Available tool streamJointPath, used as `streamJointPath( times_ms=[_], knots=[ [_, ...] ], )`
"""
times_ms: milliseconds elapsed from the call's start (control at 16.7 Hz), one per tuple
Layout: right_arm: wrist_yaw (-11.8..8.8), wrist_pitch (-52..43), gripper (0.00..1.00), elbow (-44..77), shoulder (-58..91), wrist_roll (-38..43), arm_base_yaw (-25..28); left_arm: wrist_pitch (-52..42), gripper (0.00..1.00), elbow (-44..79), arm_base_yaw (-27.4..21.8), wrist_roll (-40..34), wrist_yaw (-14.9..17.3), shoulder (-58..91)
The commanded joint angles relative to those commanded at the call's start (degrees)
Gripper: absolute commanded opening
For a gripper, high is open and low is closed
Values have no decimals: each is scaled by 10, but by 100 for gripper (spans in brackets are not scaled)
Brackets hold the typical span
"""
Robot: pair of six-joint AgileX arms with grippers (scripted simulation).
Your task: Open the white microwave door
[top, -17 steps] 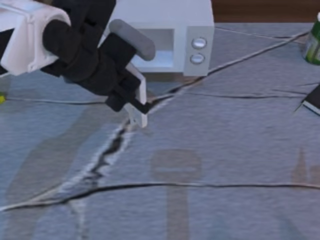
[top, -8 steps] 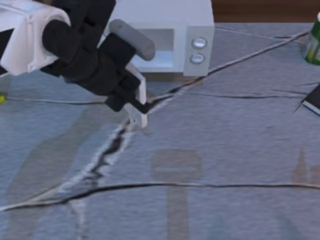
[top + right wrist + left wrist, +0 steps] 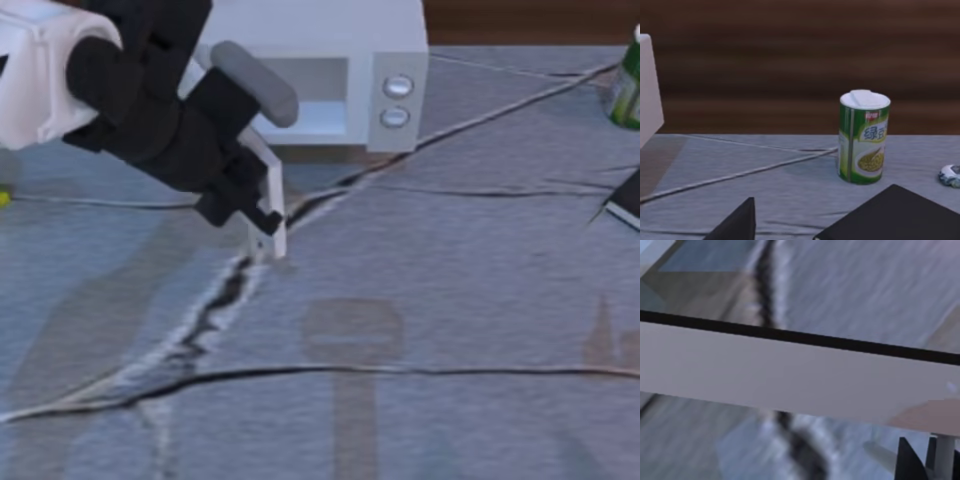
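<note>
The white microwave (image 3: pixel 330 40) stands at the back of the table, its cavity showing beside two silver knobs (image 3: pixel 397 88). Its door (image 3: pixel 272 195) is swung out toward the front and appears edge-on. My left gripper (image 3: pixel 262 215) is shut on the door's free edge. In the left wrist view the door (image 3: pixel 790 375) fills the picture as a wide white band, and my left gripper (image 3: pixel 940 460) clamps a thin white piece between dark fingers (image 3: pixel 907 465). My right gripper (image 3: pixel 800 232) is parked at the right, open, with nothing between its fingers.
A green can (image 3: pixel 628 85) stands at the back right, also seen as the can (image 3: pixel 864 137) in the right wrist view. A flat black object (image 3: pixel 625 205) lies at the table's right edge. A small item (image 3: pixel 950 176) sits right of the can.
My left gripper has moved a little to the left with the door's edge, swinging the door slightly wider. The right arm has stayed still.
</note>
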Motion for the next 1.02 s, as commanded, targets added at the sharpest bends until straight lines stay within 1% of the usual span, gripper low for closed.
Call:
streamJointPath(
  times_ms=[120, 240, 1020],
  knots=[
    [0, 0, 100, 0, 0, 0, 0, -6, 0, -7, 13, 29, 14, -6],
    [0, 0, 100, 0, 0, 0, 0, -9, 0, -9, 20, 43, 22, -9],
    [0, 0, 100, 0, 0, 0, 0, -10, 0, -9, 20, 43, 22, -9]
  ],
)
